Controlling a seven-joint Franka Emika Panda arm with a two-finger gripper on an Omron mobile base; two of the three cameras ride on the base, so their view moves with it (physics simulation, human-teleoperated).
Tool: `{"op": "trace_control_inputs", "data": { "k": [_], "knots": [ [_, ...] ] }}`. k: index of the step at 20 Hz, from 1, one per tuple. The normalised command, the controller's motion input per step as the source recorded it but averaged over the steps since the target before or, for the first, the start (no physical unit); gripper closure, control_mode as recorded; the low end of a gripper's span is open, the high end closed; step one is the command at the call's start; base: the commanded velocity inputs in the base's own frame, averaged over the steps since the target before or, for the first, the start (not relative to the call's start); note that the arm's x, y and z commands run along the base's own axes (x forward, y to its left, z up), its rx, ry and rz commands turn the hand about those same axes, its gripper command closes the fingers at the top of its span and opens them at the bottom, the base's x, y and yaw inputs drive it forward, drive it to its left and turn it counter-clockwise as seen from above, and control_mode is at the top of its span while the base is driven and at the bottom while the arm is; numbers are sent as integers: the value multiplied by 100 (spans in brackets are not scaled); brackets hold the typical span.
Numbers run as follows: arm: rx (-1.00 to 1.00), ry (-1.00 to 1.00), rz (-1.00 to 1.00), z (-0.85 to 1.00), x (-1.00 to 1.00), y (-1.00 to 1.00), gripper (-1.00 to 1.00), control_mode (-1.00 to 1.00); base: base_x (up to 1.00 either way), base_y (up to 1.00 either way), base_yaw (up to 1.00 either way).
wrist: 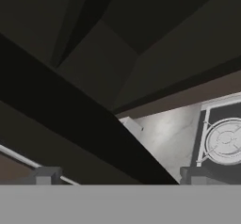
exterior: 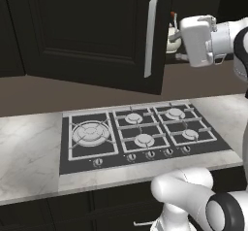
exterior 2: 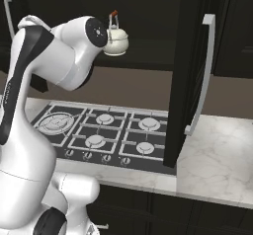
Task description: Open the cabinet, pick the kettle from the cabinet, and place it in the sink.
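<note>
So the cabinet [exterior 2: 190,71] door is swung wide open out over the worktop [exterior 2: 222,155], its edge hanging above the right end of the black gas hob [exterior: 140,135], with the long silver handle [exterior: 151,37] facing outward. That door eats most of the free room on that side; the open gap is between its edge and the arm's white wrist [exterior: 198,40], which sits up at shelf height. The marble worktop runs along both sides of the hob with bare stretches left and right. Behind it there's a brown back wall. The kettle [exterior 2: 116,40] sits inside the cabinet on the shelf, upright, just beside the arm. The jaws are spread wide, holding nothing, fingertips [wrist: 44,176] apart.
</note>
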Motion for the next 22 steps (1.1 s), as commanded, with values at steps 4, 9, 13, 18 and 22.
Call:
{"op": "trace_control_inputs", "data": {
  "k": [4, 9, 13, 18, 22],
  "knots": [
    [2, 5, 0, 0, 0, -19, -100, -100, 0, 0, 0],
    [3, 10, 0, 0, 4, -21, -100, -100, 0, 0, 0],
    [2, 13, -1, -7, 22, -13, -100, -100, 0, 0, 0],
    [3, 18, -4, -13, 41, 0, -100, -100, 0, 0, 0],
    [7, 16, -5, -9, 40, 1, -100, -100, 0, 0, 0]
  ]
}}
